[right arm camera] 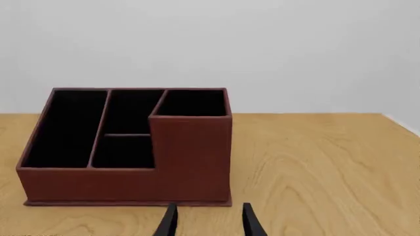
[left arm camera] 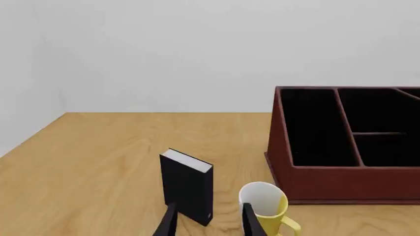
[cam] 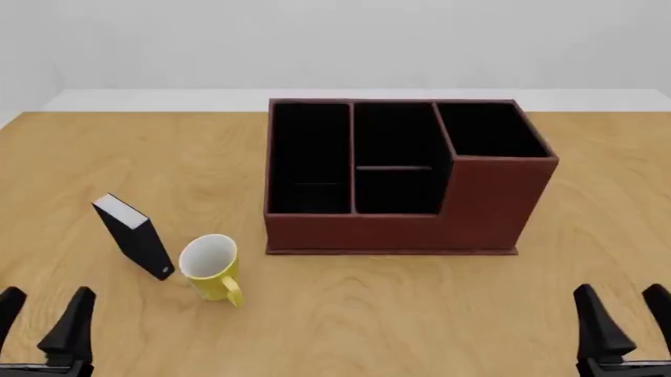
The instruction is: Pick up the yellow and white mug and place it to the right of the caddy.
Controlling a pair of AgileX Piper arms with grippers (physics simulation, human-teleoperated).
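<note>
Yellow and white mug (cam: 210, 266) stands upright just ahead of the left claw (cam: 42, 323), right of its spread fingers, beside a black box (cam: 134, 236). Likely light, rigid, slick ceramic; grip the rim wall. Right claw (cam: 621, 323) also spread, empty.

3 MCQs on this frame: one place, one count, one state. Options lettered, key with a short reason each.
1. The mug stands:
A. in the caddy
B. left of the caddy, beside the black box
C. right of the caddy

2. Caddy compartments in the front view:
A. two
B. four
C. six

3. The left gripper is:
A. open, holding nothing
B. shut on the mug
C. shut on the box

Key: B, it sits on the table off the caddy's left front corner; B, one long, two short, one tall; A, fingers apart, short of the mug.
</note>
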